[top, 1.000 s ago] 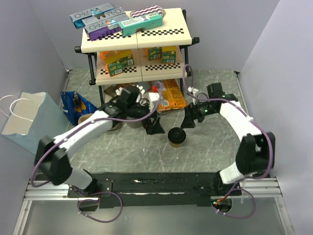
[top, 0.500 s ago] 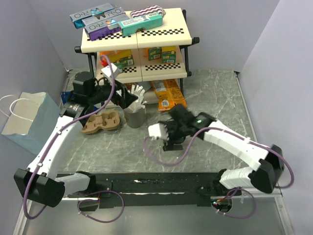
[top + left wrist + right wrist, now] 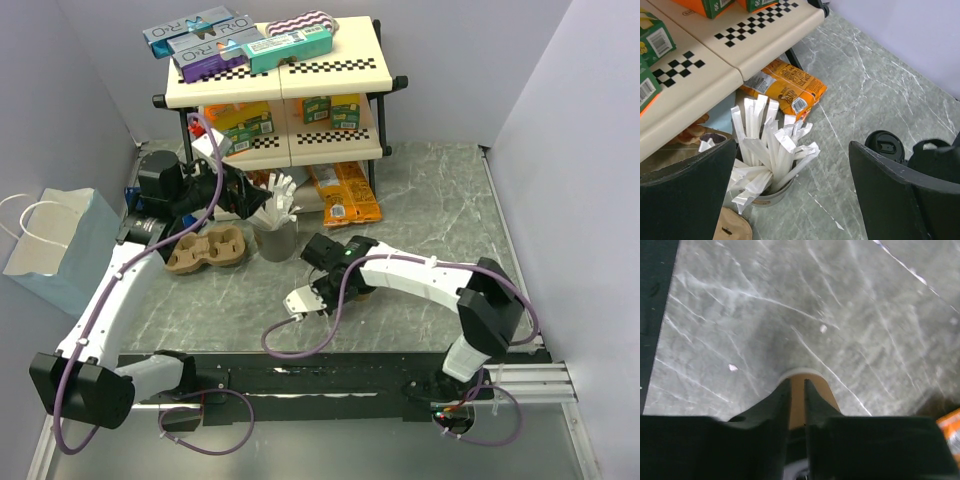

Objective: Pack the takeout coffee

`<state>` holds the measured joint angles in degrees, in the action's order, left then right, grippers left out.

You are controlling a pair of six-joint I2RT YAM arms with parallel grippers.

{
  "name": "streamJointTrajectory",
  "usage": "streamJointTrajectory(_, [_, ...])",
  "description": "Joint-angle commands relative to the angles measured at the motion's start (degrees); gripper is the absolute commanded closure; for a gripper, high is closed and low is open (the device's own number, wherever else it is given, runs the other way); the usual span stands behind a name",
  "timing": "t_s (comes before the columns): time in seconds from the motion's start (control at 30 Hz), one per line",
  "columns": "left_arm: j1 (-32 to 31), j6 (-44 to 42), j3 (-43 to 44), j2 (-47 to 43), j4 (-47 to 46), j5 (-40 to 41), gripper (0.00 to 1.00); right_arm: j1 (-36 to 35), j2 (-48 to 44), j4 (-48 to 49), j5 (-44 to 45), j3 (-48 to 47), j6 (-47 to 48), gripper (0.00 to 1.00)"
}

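Note:
The takeout coffee (image 3: 364, 291) stands on the grey table, mostly covered by my right arm. Its black lid (image 3: 884, 146) shows in the left wrist view. My right gripper (image 3: 348, 280) hangs right at the cup. In the right wrist view its fingers (image 3: 771, 405) are almost together, leaving a thin slit. The tan cup wall (image 3: 823, 393) shows through and beside them; I cannot tell whether they pinch any part of it. My left gripper (image 3: 250, 197) is open above the grey cup of white sticks (image 3: 765, 197), holding nothing.
A brown pulp cup carrier (image 3: 205, 250) lies left of the stick cup (image 3: 275, 238). A pale paper bag (image 3: 60, 245) stands at the far left. The shelf rack (image 3: 290, 80) with boxes fills the back, with orange snack bags (image 3: 345, 195) under it.
My right arm swung in from the right to the cup and its jaws closed from wide open. My left arm drew back from the table's middle toward the shelf, staying open.

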<state>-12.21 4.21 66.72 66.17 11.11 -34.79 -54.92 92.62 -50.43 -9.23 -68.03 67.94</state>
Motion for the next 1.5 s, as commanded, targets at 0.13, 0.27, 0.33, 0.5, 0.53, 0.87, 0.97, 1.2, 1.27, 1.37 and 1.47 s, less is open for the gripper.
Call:
streamJointTrajectory(0.13, [1.3, 1.5, 0.6, -0.1, -3.6, -0.9, 0.01, -1.5, 5.8, -1.5, 2.8, 0.3, 3.6, 0.86])
streamJointTrajectory(0.27, [1.8, 2.5, 1.1, 0.4, -4.2, -1.7, 0.01, -1.7, 7.5, 1.8, 6.3, 2.0, 1.7, 0.86])
streamJointTrajectory(0.33, [2.0, 3.2, 1.3, 0.4, -4.4, -2.3, 0.01, -1.7, 7.8, 2.8, 7.6, 2.7, 1.1, 0.87])
streamJointTrajectory(0.5, [3.0, 5.4, 1.0, 0.9, -6.5, -3.4, 0.01, -1.5, 8.5, 8.3, 12.4, 6.3, 0.6, 1.0])
streamJointTrajectory(0.53, [3.2, 5.6, 1.0, 1.0, -6.5, -4.1, 0.0, -1.4, 8.5, 8.8, 12.6, 6.6, 0.4, 1.0])
streamJointTrajectory(0.87, [3.5, 8.4, 1.2, 2.2, -8.4, -6.3, 0.01, 1.3, 11.4, 13.0, 19.0, 9.2, 0.5, 1.0])
streamJointTrajectory(0.97, [3.5, 8.8, 1.0, 2.2, -8.6, -6.7, 0.01, 4.2, 11.7, 15.0, 20.2, 10.4, 1.9, 1.0])
streamJointTrajectory(1.2, [3.8, 9.7, 0.3, 2.3, -9.3, -7.2, 0.01, 11.3, 12.7, 15.5, 20.6, 9.1, 4.5, 1.0])
streamJointTrajectory(1.27, [3.8, 9.8, 0.3, 2.6, -9.4, -7.4, 0.01, 13.2, 12.8, 15.6, 20.2, 9.0, 5.1, 1.0])
streamJointTrajectory(1.37, [3.9, 9.7, 0.5, 2.9, -9.4, -7.4, 0.01, 15.1, 13.1, 14.7, 20.7, 8.4, 4.9, 1.0])
streamJointTrajectory(1.47, [3.9, 9.7, 0.8, 3.1, -9.5, -7.6, 0.01, 16.7, 12.8, 14.3, 21.3, 9.4, 5.4, 1.0])
